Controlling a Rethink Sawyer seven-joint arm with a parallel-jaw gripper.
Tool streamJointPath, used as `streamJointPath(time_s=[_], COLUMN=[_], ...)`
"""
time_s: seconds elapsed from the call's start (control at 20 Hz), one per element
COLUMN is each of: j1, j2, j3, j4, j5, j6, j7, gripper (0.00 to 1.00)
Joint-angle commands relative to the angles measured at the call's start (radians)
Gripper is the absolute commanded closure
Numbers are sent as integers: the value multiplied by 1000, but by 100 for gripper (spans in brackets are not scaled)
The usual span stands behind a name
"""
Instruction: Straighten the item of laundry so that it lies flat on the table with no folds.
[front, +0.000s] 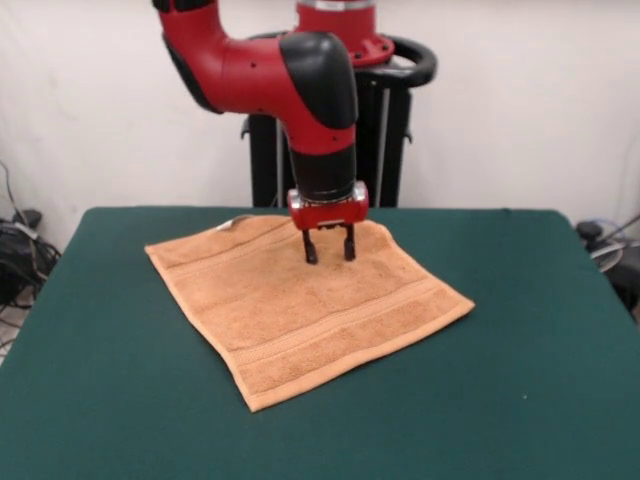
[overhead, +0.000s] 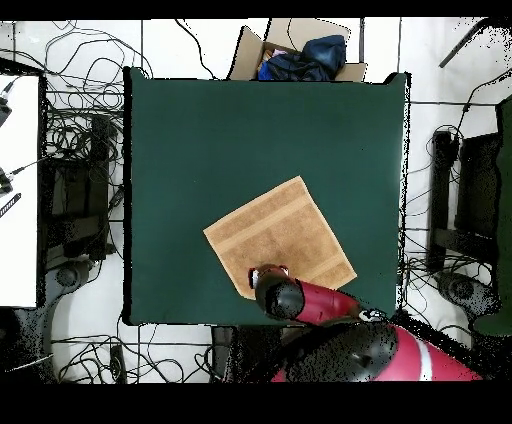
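The orange-tan terry towel (front: 305, 305) lies spread out on the dark green table (front: 520, 400), turned like a diamond, with border bands near two edges and a small white loop tag (front: 238, 221) at its far corner. It looks flat except for its far corner, which is folded under. It also shows in the overhead view (overhead: 285, 235) near the table's (overhead: 200, 140) robot side. My gripper (front: 329, 252) hangs straight down over the towel's far part, open, its fingertips at or just above the cloth, holding nothing. In the overhead view the arm covers the gripper (overhead: 268, 275) at the towel's lower corner.
The robot's pedestal (front: 330, 140) stands behind the table's far edge. A cardboard box with dark cloth (overhead: 300, 55) sits on the floor beyond the table's opposite edge. Cables (overhead: 75, 140) lie on the floor at the sides.
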Motion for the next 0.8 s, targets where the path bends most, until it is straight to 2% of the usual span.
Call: streamJointPath(time_s=[0.05,0.8], j1=[-78,-107], j2=[85,45], j3=[101,125], j4=[-261,-245], j5=[16,-13], j6=[-185,-248], j7=[194,206], gripper=[0,0])
